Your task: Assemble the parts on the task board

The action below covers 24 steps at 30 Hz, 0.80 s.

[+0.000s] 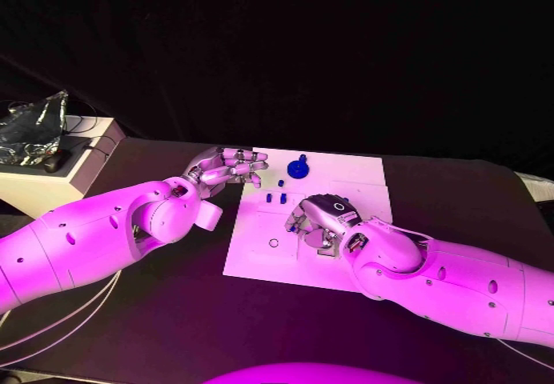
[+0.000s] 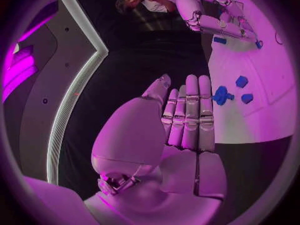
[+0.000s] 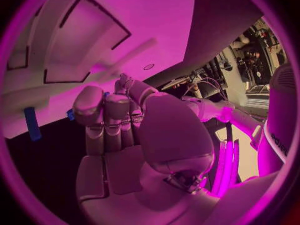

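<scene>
Two hands over the task board (image 1: 347,172), left hand (image 1: 226,169) empty with fingers straight, right hand (image 1: 322,219) grip unclear.

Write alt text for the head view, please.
A white task board lies mid-table; the right robot hand rests over its centre, the left robot hand at its far left corner. Small blue parts sit near the board's far edge.

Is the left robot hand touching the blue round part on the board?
Apart. In the left wrist view the left robot hand has flat, straight fingers, and in the head view a strip of bare board separates them from the blue round part.
</scene>
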Each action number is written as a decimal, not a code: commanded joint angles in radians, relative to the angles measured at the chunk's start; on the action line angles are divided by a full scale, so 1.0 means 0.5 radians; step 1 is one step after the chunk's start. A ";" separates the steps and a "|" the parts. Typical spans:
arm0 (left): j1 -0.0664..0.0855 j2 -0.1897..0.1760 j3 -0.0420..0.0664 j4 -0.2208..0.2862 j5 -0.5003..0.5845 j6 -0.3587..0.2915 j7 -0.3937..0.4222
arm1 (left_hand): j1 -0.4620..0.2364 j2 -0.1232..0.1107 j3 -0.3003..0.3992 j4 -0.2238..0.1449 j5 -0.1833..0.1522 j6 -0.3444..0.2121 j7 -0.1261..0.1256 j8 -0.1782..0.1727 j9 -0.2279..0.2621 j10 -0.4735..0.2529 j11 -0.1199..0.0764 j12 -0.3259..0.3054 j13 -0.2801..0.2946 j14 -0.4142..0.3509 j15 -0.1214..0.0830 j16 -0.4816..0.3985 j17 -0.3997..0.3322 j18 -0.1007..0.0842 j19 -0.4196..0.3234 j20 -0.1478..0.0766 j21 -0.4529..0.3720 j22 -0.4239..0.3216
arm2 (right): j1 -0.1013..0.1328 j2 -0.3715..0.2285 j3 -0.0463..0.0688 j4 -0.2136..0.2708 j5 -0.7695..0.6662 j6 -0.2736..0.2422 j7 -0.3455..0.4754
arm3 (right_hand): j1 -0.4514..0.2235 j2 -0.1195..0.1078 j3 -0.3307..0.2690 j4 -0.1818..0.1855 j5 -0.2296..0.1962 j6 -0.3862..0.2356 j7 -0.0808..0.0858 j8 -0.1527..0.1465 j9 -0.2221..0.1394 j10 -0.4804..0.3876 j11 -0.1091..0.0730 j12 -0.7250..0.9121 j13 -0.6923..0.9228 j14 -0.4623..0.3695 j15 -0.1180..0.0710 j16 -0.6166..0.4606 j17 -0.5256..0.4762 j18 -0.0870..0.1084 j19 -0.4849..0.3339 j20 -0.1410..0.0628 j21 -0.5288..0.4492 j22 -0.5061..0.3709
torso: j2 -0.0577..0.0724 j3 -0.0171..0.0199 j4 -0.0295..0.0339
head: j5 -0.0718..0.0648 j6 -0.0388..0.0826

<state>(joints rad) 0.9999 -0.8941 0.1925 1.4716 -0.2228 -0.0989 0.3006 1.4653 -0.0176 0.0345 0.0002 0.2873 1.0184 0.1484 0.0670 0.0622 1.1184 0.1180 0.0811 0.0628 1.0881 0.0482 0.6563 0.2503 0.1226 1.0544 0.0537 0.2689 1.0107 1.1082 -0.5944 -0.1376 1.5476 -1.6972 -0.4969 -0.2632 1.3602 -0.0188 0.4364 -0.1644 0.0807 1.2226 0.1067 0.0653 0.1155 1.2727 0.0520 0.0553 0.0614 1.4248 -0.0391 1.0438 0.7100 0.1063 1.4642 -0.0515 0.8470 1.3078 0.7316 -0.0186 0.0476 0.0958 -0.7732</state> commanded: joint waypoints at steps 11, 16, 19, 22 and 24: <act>-0.001 -0.001 0.001 -0.005 0.013 0.032 0.001 | 0.011 0.006 -0.016 -0.002 0.002 0.006 0.006 -0.004 0.001 -0.014 0.003 -0.007 -0.002 -0.012 0.008 -0.004 -0.003 -0.009 0.007 0.008 -0.012 0.003 | -0.008 -0.017 -0.005 0.013 -0.008 -0.114 -0.015 | -0.007 0.011 0.008 -0.009 0.009 0.003 0.012 0.004 0.003 0.019 -0.005 0.013 0.001 -0.017 0.000 0.003 -0.007 0.041 0.077 -0.005 -0.016 0.209 | -0.001 -0.0007 0.000 | -0.001 0.004; -0.001 -0.003 0.001 -0.009 0.013 0.037 -0.004 | 0.011 0.007 -0.018 -0.002 0.002 0.004 0.006 -0.004 0.001 -0.017 0.004 -0.007 -0.002 -0.013 0.009 -0.004 -0.004 -0.009 0.007 0.008 -0.015 0.003 | -0.008 -0.050 0.005 0.043 0.186 -0.172 -0.001 | -0.004 0.017 0.013 -0.009 -0.020 0.002 0.015 0.003 0.002 0.017 -0.004 0.013 0.001 -0.018 0.000 0.004 -0.010 0.042 0.078 -0.004 -0.021 0.208 | -0.002 -0.0006 0.000 | 0.001 0.005; -0.001 -0.004 0.001 -0.011 0.012 0.042 -0.008 | 0.010 0.007 -0.020 -0.001 0.002 0.003 0.005 -0.004 0.001 -0.022 0.006 -0.008 -0.002 -0.015 0.010 -0.005 -0.005 -0.010 0.007 0.009 -0.018 0.003 | -0.005 -0.067 0.014 0.057 0.358 -0.168 0.003 | -0.005 0.018 0.013 -0.009 -0.024 0.002 0.015 0.003 0.003 0.016 -0.004 0.013 0.001 -0.018 0.001 0.004 -0.011 0.043 0.077 -0.003 -0.024 0.207 | -0.003 -0.0018 -0.001 | 0.001 0.006; -0.001 -0.005 0.001 -0.012 0.012 0.046 -0.011 | 0.010 0.007 -0.023 0.000 0.002 0.002 0.005 -0.003 0.001 -0.027 0.007 -0.009 -0.002 -0.016 0.011 -0.006 -0.005 -0.010 0.006 0.010 -0.021 0.002 | 0.004 -0.082 0.023 0.071 0.553 -0.143 0.001 | -0.006 0.020 0.013 -0.010 -0.020 0.000 0.017 0.003 0.002 0.015 -0.003 0.013 0.001 -0.018 0.001 0.004 -0.013 0.045 0.076 -0.003 -0.034 0.205 | -0.003 -0.0023 -0.002 | 0.002 0.006; -0.001 -0.006 0.001 -0.013 0.011 0.047 -0.013 | 0.010 0.007 -0.023 0.000 0.002 0.002 0.005 -0.003 0.001 -0.027 0.007 -0.009 -0.002 -0.016 0.011 -0.006 -0.005 -0.010 0.006 0.010 -0.021 0.002 | 0.011 -0.091 0.030 0.081 0.664 -0.117 -0.007 | -0.008 0.021 0.010 -0.013 -0.015 -0.001 0.017 0.003 0.002 0.015 -0.003 0.014 0.001 -0.018 0.002 0.003 -0.015 0.046 0.076 -0.002 -0.037 0.205 | -0.002 -0.0016 -0.001 | 0.004 0.006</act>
<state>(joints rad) 0.9998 -0.8976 0.1924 1.4642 -0.2223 -0.0953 0.2936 1.4653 -0.0176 0.0289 0.0001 0.2873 1.0184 0.1484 0.0670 0.0622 1.1149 0.1216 0.0811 0.0628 1.0844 0.0520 0.6563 0.2485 0.1227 1.0543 0.0536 0.2642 1.0113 1.1117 -0.6381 -0.1237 1.5828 -1.5137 -0.5604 -0.2657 1.3565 -0.0202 0.4403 -0.1686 0.0726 1.2225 0.1066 0.0654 0.1156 1.2744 0.0500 0.0583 0.0604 1.4248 -0.0391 1.0438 0.7032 0.1193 1.4624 -0.0498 0.8333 1.3075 0.7304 -0.0193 0.0469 0.0966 -0.7703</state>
